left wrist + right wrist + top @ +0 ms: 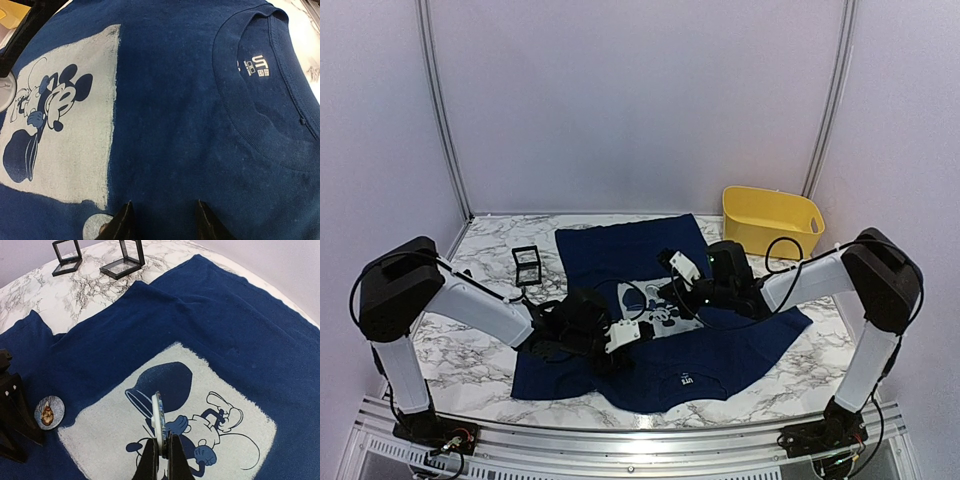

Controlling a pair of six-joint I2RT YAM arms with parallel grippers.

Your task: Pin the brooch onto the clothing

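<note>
The navy T-shirt (620,250) lies flat on the marble table, its pale mouse print (660,305) at the middle and its neck label (257,66) toward the near edge. My right gripper (161,455) is shut on a round brooch (158,415), held edge-on just above the print (100,435). In the top view the right gripper (670,298) hovers over the print. A second round brooch (49,412) with a small portrait lies on the shirt by the print's corner, and it also shows in the left wrist view (95,226). My left gripper (163,220) is open and empty, low over the shirt (170,125) beside that brooch.
A yellow basket (772,220) stands at the back right. Two black square frame boxes (67,257) (125,260) sit on the marble beyond the shirt; one shows in the top view (527,265). The left gripper's black body (10,415) is close to my right gripper.
</note>
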